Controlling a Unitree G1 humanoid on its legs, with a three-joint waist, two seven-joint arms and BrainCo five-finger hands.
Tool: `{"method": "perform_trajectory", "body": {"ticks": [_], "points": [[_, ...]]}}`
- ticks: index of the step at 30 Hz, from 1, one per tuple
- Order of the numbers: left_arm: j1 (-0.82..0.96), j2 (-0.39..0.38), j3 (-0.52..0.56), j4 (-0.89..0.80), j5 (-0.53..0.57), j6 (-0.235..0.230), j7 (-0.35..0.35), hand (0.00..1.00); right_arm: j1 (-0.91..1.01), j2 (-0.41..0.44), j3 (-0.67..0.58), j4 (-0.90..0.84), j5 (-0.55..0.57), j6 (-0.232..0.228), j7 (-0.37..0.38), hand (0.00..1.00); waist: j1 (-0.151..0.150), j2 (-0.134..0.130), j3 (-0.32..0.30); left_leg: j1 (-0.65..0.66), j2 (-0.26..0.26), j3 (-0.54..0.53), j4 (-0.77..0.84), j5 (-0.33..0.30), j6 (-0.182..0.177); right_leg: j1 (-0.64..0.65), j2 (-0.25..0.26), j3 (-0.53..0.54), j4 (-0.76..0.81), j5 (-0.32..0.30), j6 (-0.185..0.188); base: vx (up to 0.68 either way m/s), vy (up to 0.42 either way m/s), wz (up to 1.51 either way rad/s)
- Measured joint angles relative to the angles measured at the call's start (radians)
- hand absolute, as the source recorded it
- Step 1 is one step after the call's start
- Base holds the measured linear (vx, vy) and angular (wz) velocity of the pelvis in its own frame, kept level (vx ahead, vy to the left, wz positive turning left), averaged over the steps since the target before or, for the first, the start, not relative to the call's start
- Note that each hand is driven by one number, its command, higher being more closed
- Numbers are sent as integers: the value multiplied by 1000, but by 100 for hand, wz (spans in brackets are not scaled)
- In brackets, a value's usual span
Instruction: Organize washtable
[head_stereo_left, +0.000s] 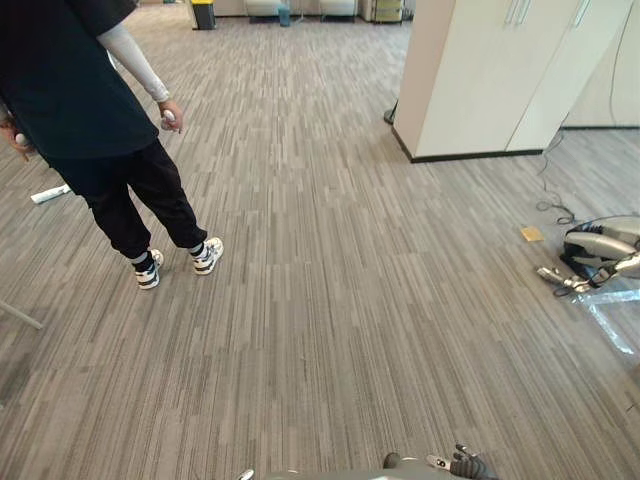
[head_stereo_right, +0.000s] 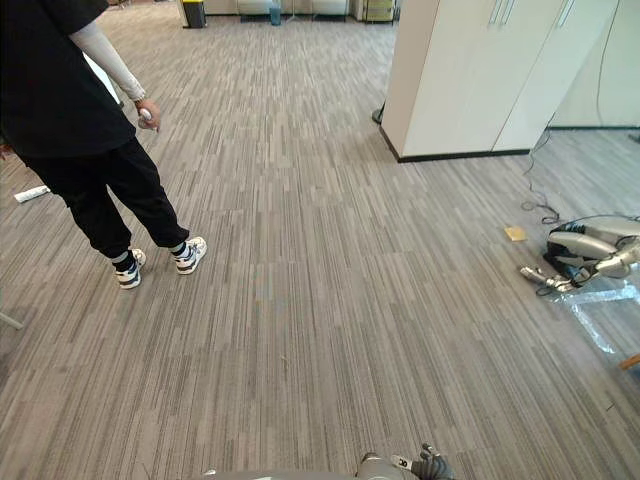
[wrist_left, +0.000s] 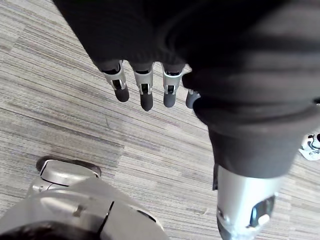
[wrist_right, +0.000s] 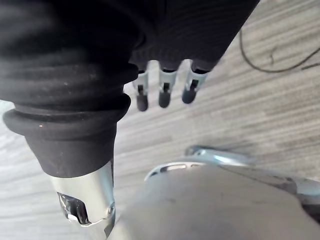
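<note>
Here we are looking down on a grey, fine-striped carpet floor (head_stereo_left: 330, 300). A person in a black top and black trousers (head_stereo_left: 80, 100) is standing to our left in white-and-dark trainers (head_stereo_left: 207, 255) and holding a small white object (head_stereo_left: 168, 118). A tall white cabinet with a dark plinth (head_stereo_left: 480, 80) is standing further off to the right. Near it, a thin black cable (head_stereo_left: 553, 205) is trailing over the carpet, close to a small tan square (head_stereo_left: 532, 234) and a sheet of clear plastic (head_stereo_left: 612, 315). Our left hand (wrist_left: 146, 97) is hanging above the carpet, its fingers straight and gripping nothing. Our right hand (wrist_right: 163, 92) is hanging likewise, fingers loose and empty. Where the washtable is standing we cannot tell.
</note>
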Motion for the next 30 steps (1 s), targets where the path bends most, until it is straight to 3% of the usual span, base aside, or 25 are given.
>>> {"method": "perform_trajectory", "body": {"ticks": [4,5,6,12,20,24,30], "points": [[-1,6,-4,-1,0,-1,0,0,2,-3,2,12,-1,0,0,0,-1,0,-5,5,0,1,-14,5,8,36,12,-1,-83,42,2,-3,0,0],[0,7,-9,0,0,0,-1,0,4,1,2,14,-1,0,0,0,-1,-9,-8,1,-5,1,-29,13,19,39,12,0,-111,59,4,0,0,0],[-2,36,-42,19,20,0,-1,0,17,12,3,18,-1,0,1,0,-2,-24,-14,25,-47,1,-100,37,24,87,1,1,-243,136,12,0,0,0],[-2,34,-49,20,19,-1,-1,0,17,12,3,21,11,-3,1,0,-3,-20,-14,22,-50,8,-111,42,29,74,1,10,-243,136,13,0,0,-3],[-18,32,-93,41,-4,-32,9,0,27,17,-33,27,277,-20,-10,0,-32,-13,-14,14,-76,41,-206,99,37,10,-18,34,-241,148,26,-20,-4,-9],[-18,32,-97,41,-17,-53,23,0,32,48,-87,27,413,-41,-41,0,-31,-12,-11,5,-78,58,-220,105,41,-15,-19,46,-232,147,27,-15,-1,-9],[-17,30,-96,40,-47,-57,25,0,42,60,-113,26,430,-45,-43,0,-27,-14,-10,2,-74,62,-220,105,41,-18,-14,45,-223,138,28,-8,-14,2]]}}
